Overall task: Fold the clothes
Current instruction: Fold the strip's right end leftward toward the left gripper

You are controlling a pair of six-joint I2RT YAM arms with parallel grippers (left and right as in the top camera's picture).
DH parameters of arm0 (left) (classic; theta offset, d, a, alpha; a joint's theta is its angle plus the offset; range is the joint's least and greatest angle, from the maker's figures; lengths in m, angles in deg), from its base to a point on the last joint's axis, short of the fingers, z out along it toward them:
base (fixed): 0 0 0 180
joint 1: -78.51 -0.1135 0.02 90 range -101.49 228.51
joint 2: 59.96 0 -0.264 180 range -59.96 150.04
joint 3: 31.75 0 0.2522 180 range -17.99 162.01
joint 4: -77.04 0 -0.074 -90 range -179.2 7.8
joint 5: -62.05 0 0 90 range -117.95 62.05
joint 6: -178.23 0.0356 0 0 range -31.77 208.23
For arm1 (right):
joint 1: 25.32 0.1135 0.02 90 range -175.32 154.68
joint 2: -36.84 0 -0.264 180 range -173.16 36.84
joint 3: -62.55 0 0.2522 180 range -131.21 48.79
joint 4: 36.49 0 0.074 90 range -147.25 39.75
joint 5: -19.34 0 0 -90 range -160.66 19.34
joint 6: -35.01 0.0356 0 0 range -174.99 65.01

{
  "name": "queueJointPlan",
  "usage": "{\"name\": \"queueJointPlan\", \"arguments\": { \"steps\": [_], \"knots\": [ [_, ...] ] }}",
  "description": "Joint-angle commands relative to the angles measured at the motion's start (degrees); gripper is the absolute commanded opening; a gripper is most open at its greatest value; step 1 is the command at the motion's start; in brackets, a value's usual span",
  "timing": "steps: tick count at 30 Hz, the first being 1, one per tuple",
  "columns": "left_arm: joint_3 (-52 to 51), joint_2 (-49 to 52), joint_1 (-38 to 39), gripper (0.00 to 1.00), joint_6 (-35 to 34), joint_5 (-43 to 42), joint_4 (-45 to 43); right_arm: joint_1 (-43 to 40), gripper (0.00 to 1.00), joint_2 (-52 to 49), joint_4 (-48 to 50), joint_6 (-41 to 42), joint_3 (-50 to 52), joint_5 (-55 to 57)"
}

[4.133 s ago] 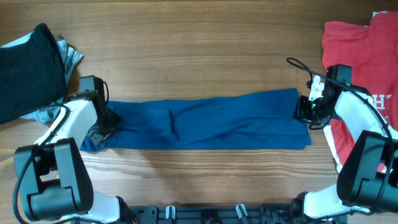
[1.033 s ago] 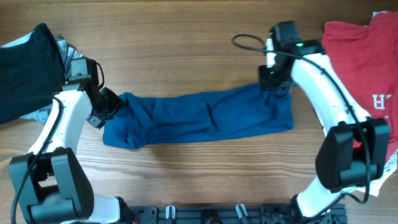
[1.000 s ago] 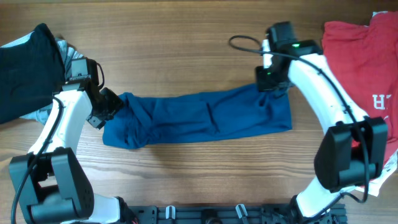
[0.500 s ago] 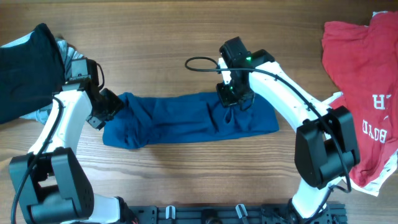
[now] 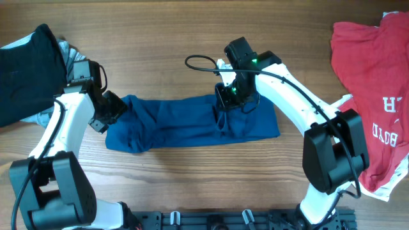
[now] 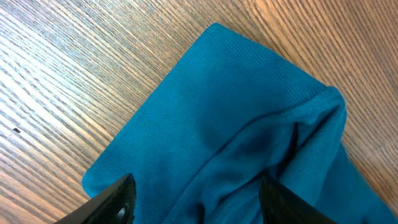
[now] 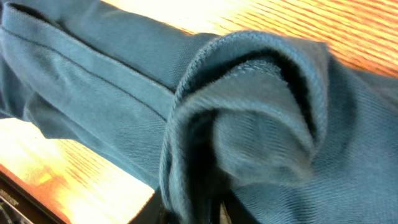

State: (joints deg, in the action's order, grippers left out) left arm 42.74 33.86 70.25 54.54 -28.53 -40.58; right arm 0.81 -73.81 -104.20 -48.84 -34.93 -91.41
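Note:
The dark blue shirt [image 5: 179, 124] lies as a long folded strip across the middle of the table. My right gripper [image 5: 231, 99] sits over the strip's middle, its narrow jaws closed on a raised fold of the blue shirt [image 7: 249, 124]; in its wrist view the gripper [image 7: 196, 214] is mostly buried in cloth. At the strip's bunched left end, my left gripper [image 5: 110, 110] stands open. In the left wrist view the gripper [image 6: 199, 199] has its fingers well apart, with the blue shirt [image 6: 236, 112] lying between and under them.
A red shirt [image 5: 367, 57] with white lettering is spread at the far right. A black garment [image 5: 29, 70] on top of a grey one [image 5: 71, 57] lies at the far left. Bare wooden table [image 5: 192, 38] lies behind and in front of the strip.
My right gripper has carried the blue shirt's right end leftward over the strip to about its middle, shortening it. The left arm has opened its gripper and risen a little.

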Motion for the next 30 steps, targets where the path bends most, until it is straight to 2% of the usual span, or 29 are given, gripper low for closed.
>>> {"name": "queueJointPlan", "arguments": {
  "steps": [1, 5, 8, 10, 15, 18, 20, 24, 25, 28, 30],
  "knots": [
    [0.6, -1.1, 0.3, 0.63, 0.5, -0.5, 0.1, 1.3, 0.21, -1.0, 1.3, -2.3, -1.0, -4.6],
    [0.6, -1.1, 0.3, 0.63, 0.5, -0.5, 0.0, 1.7, 0.24, -1.0, 2.1, -8.9, -1.0, -13.5],
    [0.6, -1.1, 0.3, 0.63, 0.5, -0.5, 0.0, 1.6, 0.36, -1.0, 2.0, -12.4, -1.0, -14.7],
    [0.6, -1.1, 0.3, 0.63, 0.5, -0.5, 0.0, 1.4, 0.39, -1.0, 2.3, -13.4, -1.0, -13.8],
    [0.6, -1.1, 0.3, 0.64, 0.5, -0.5, 0.3, 0.3, 0.39, 2.6, 0.2, 2.7, -1.6, 18.9],
    [0.5, -1.1, 0.3, 0.67, 2.8, 0.0, 1.2, 0.0, 0.40, 3.4, 0.2, 5.5, -1.5, 22.9],
    [0.2, -1.1, 0.2, 0.73, 3.5, 3.0, 2.0, 0.0, 0.40, 3.3, 0.6, 6.9, -1.2, 22.9],
    [-0.1, -1.0, 0.1, 0.76, 3.5, 3.3, 2.3, 0.0, 0.40, 3.2, 0.6, 6.9, -1.0, 22.6],
    [-0.2, -0.5, 0.1, 0.76, 5.3, 1.2, 2.0, 0.0, 0.40, 3.2, 0.7, 6.9, -1.0, 22.2],
    [-0.9, 2.9, 0.1, 0.79, 16.5, -14.4, -0.2, 0.0, 0.41, 3.2, 1.4, 6.9, -1.0, 22.3],
    [-0.9, 5.8, 0.1, 0.79, 16.8, -15.1, -0.2, 0.0, 0.41, 3.2, 1.4, 6.9, -1.0, 22.2]
  ]
}}
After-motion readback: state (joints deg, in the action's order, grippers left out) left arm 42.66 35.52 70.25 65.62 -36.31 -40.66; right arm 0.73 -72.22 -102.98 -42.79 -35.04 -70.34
